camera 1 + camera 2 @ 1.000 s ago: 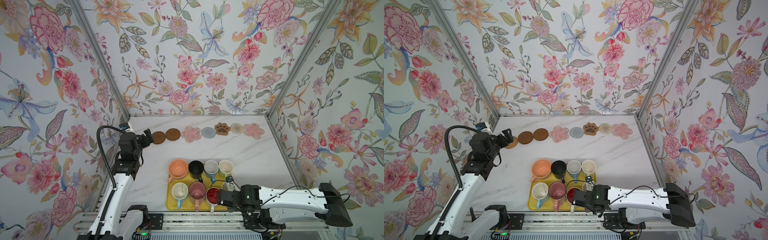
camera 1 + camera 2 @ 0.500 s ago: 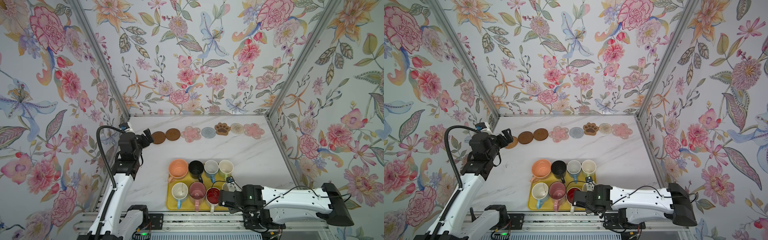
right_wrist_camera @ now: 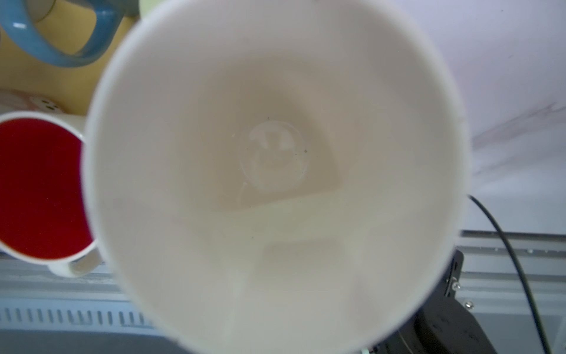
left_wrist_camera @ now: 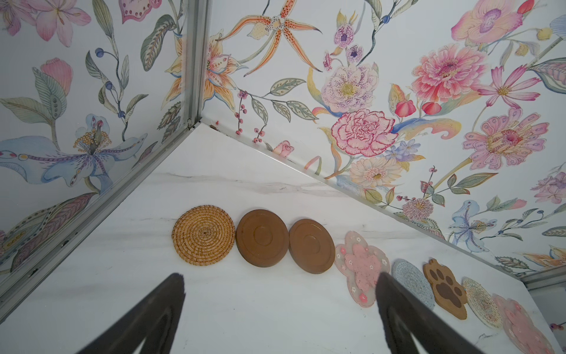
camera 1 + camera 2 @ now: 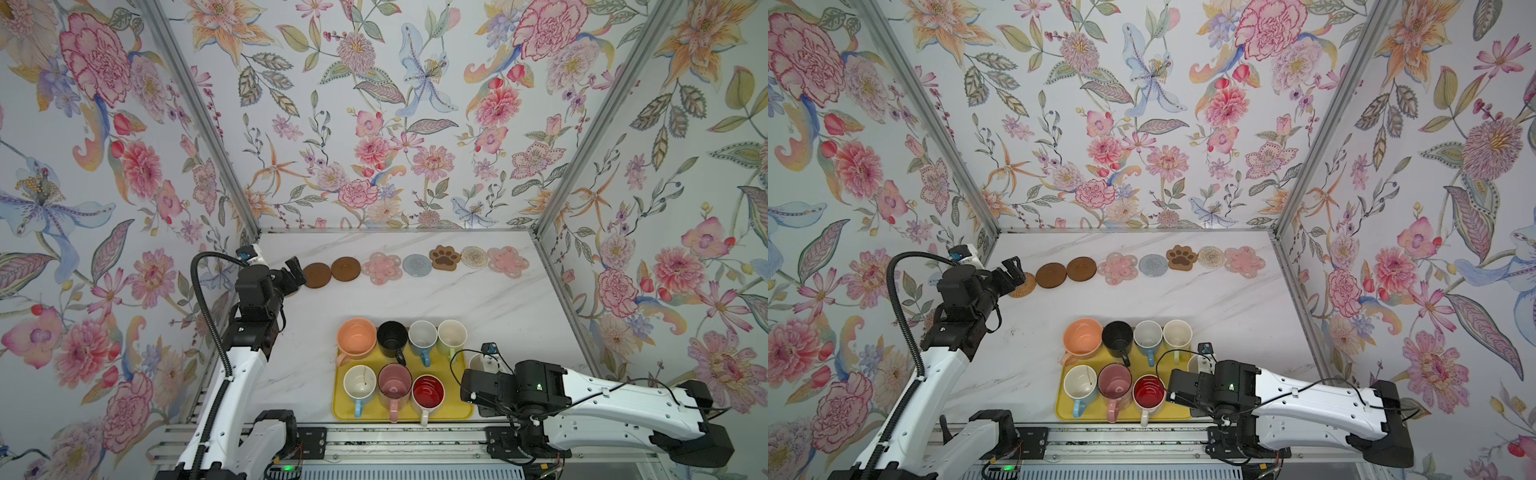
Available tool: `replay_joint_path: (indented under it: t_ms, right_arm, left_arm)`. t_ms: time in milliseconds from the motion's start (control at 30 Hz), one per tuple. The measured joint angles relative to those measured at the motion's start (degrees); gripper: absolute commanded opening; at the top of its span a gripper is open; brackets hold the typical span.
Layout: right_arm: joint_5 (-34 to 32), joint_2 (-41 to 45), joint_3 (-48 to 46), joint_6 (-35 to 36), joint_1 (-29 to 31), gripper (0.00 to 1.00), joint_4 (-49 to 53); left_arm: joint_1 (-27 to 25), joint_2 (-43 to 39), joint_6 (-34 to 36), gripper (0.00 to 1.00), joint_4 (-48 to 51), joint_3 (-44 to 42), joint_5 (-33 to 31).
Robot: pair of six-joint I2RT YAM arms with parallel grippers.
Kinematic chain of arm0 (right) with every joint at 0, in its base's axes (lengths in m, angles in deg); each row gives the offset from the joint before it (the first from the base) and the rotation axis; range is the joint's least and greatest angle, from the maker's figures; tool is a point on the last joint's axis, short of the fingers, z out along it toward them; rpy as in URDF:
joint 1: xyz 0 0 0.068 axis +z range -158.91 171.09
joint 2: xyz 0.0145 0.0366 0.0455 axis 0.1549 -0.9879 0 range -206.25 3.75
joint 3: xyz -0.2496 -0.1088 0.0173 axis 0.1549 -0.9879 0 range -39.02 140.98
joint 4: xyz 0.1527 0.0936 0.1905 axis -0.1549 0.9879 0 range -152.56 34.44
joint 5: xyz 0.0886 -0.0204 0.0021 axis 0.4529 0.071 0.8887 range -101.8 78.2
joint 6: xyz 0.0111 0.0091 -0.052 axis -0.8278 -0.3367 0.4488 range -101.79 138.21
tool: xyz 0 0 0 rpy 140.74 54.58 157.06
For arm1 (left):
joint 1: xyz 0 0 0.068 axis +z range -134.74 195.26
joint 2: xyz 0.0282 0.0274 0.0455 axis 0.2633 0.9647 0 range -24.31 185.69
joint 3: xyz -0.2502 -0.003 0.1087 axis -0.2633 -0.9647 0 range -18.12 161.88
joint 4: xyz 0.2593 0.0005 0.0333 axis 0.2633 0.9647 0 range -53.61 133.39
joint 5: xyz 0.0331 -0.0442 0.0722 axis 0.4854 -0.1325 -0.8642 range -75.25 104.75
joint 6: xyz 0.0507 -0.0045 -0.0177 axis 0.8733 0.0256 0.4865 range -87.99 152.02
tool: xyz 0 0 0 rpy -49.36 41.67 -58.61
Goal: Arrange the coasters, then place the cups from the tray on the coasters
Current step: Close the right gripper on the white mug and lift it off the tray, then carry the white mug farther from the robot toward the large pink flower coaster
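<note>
Top views: coasters lined along the far edge of the table, none bearing a cup; seven cups standing on the tray; left gripper spread wide, empty, just beside the rattan coaster; right gripper clenched at the tray's right end by a white cup. Left wrist view: confirms open jaws over bare table, short of the row. Right wrist view: fills with the white cup's mouth, red-inside cup just beside; contact hidden, judged a hold on this cup. Advise lifting straight, keeping upright, clearing neighbours, centring on a coaster.
</note>
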Motion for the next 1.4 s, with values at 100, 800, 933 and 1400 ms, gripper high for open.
replay_joint_path:
  t_ms: [100, 800, 933, 1400]
  right_arm:
    - [-1.51, -1.18, 2.86, 2.14, -6.49, 0.0, 0.9]
    - [2.1, -28.04, 19.96, 46.36, -64.52, 0.0, -24.5]
    - [2.29, -34.8, 25.09, 50.01, -68.61, 0.0, -28.55]
    - [2.73, -55.23, 41.79, 55.84, -76.22, 0.0, -34.97]
  left_arm:
    - [0.02, -0.24, 0.0, 0.99, -0.11, -0.26, 0.09]
    - [1.81, -0.68, -3.02, 0.99, -2.95, -2.38, 3.91]
    - [1.86, -1.33, -3.45, 0.99, -2.89, -3.23, 4.61]
    - [1.86, -2.97, -4.52, 0.99, -2.05, -6.69, 7.17]
